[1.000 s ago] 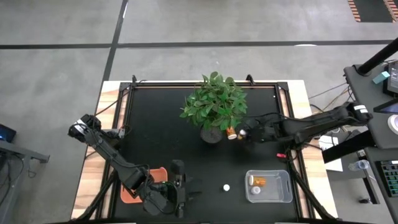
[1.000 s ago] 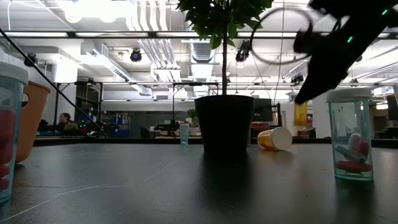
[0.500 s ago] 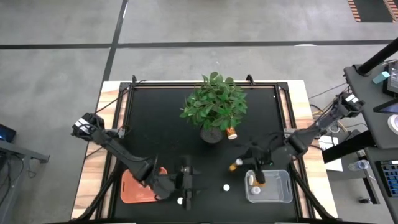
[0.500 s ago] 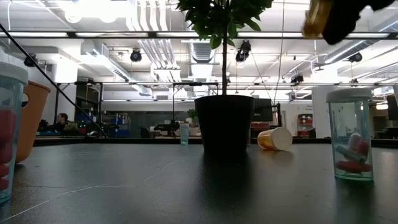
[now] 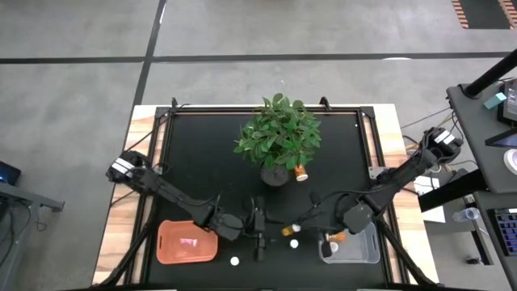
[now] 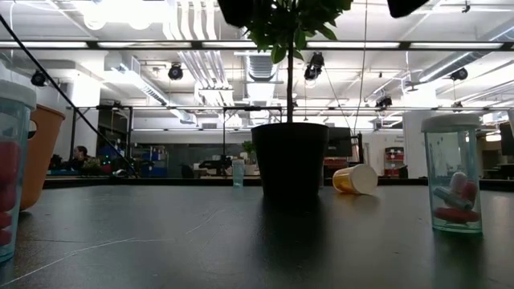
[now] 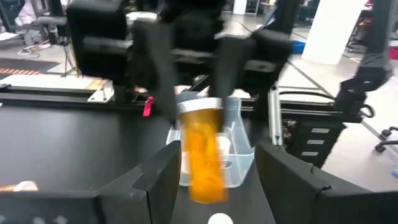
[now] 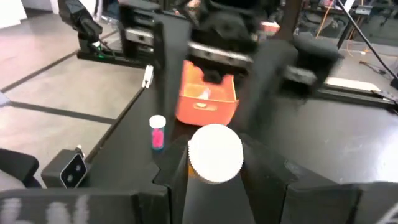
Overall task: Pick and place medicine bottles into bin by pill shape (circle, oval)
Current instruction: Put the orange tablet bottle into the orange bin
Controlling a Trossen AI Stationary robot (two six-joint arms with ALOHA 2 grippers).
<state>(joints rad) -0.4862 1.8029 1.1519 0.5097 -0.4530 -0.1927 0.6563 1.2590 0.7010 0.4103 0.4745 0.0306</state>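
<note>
My right gripper is shut on an orange medicine bottle with a white cap, held in the air over the table's near middle. My left gripper stands open facing it from the left, its fingers apart on either side of the bottle's line, touching nothing. The orange bin lies near left and the clear bin near right. Standing on the table are a white-capped bottle and a pink one. Another orange bottle lies on its side by the plant pot. My right gripper pinches the orange bottle at its white-cap end between its two fingers. The fingers come roughly level from the table's right. The cap faces back at my wrist, and the orange body sticks out beyond the fingertips, tilted down, clear of the table.
A leafy potted plant stands at the table's far middle. The clear bin holds an orange bottle and a white-capped one. In the low view, bottles stand at the right and at the left edge.
My right gripper has carried the orange bottle from beside the plant pot toward the near edge and leftward, rising and turning level. My left gripper has moved from over the orange bin toward the table's right, meeting the bottle.
</note>
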